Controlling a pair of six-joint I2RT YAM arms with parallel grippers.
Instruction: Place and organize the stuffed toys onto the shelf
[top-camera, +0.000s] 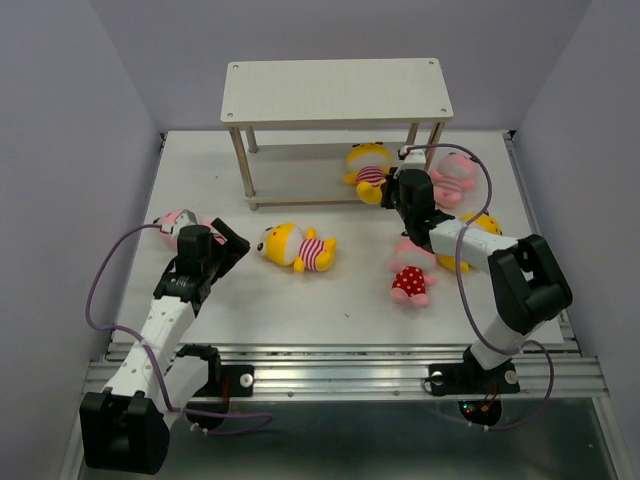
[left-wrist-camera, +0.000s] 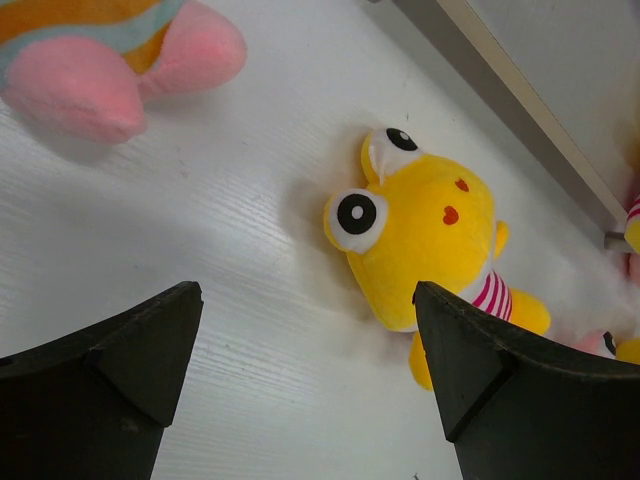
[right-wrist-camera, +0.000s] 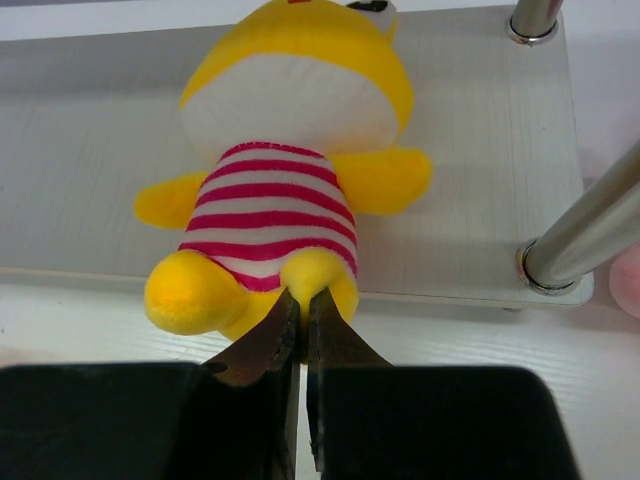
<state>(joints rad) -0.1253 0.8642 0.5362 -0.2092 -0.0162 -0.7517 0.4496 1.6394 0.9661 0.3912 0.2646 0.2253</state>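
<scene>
Pinching the bottom of a yellow striped toy (right-wrist-camera: 270, 200), the right claw (right-wrist-camera: 303, 300) is clenched on it as the toy lies on the lower board of the shelf (right-wrist-camera: 90, 150), feet over its front edge. The left claw (left-wrist-camera: 305, 300) hangs released over the tabletop (left-wrist-camera: 200, 220), a second yellow toy (left-wrist-camera: 420, 240) and a pink toy (left-wrist-camera: 90, 80) lying just beyond.

a pink toy (left-wrist-camera: 95, 75) cut off at top edge, a yellow toy (top-camera: 488, 223) half hidden behind right arm (top-camera: 462, 240)
</scene>
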